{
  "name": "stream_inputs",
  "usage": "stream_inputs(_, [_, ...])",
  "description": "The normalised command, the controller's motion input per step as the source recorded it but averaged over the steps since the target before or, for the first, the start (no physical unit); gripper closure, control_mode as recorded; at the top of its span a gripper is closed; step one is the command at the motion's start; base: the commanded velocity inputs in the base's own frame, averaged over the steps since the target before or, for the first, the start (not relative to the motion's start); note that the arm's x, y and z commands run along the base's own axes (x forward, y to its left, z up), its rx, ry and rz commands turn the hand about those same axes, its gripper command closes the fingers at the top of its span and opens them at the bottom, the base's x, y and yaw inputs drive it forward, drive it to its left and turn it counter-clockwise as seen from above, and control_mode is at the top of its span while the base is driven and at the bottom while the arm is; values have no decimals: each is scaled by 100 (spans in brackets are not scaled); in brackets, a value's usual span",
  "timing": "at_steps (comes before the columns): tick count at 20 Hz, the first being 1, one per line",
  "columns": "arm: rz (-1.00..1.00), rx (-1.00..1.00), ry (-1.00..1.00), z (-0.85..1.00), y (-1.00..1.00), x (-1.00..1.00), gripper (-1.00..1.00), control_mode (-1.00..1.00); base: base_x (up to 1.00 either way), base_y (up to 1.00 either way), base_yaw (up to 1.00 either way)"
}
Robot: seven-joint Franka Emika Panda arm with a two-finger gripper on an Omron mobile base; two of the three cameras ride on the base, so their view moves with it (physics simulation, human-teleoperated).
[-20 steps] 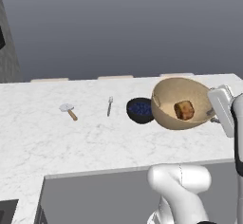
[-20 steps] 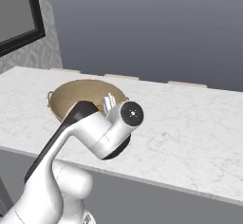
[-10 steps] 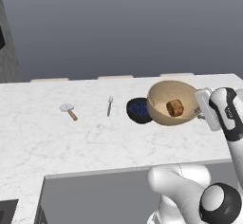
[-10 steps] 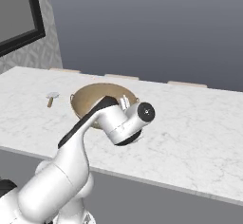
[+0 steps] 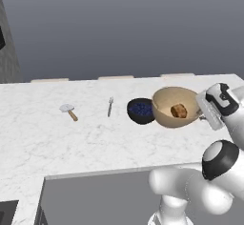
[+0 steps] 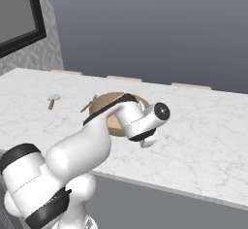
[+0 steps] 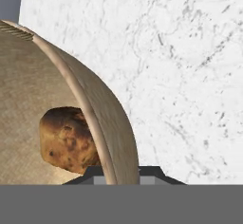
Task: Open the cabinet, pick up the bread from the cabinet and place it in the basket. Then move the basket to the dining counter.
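The tan round basket sits low over the white marble dining counter, almost level; I cannot tell whether it touches the top. The small brown bread lies inside it. My gripper is shut on the basket's right rim. In the hand view the basket's rim runs between my gripper, with the bread just inside and the dining counter beyond. From the right base view the basket shows behind my forearm on the dining counter. The cabinet is out of view.
A dark bowl of blueberries stands right against the basket's left side. A fork and a small wooden-handled tool lie further left. The counter's near edge runs just in front of the arm's base. A dark-framed panel hangs at the left wall.
The basket has come down and levelled out from a tilt toward the camera, drifting a little left toward the blueberry bowl. The arm's elbow has swung forward. Grip unchanged.
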Motion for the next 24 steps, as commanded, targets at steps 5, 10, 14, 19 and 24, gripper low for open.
stream_inputs(5, [0,-4,0,-53,-24,0,100,-100,0,0,0])
stream_inputs(10, [-3,-7,9,-58,-16,21,100,-100,0,0,0])
stream_inputs(14, [-7,-6,16,-53,-14,33,100,-100,0,0,0])
stream_inputs(19, [-4,-3,6,-43,-21,11,100,-100,0,0,0])
stream_inputs(24, [0,0,-6,-1,-11,-8,100,-100,0,0,0])
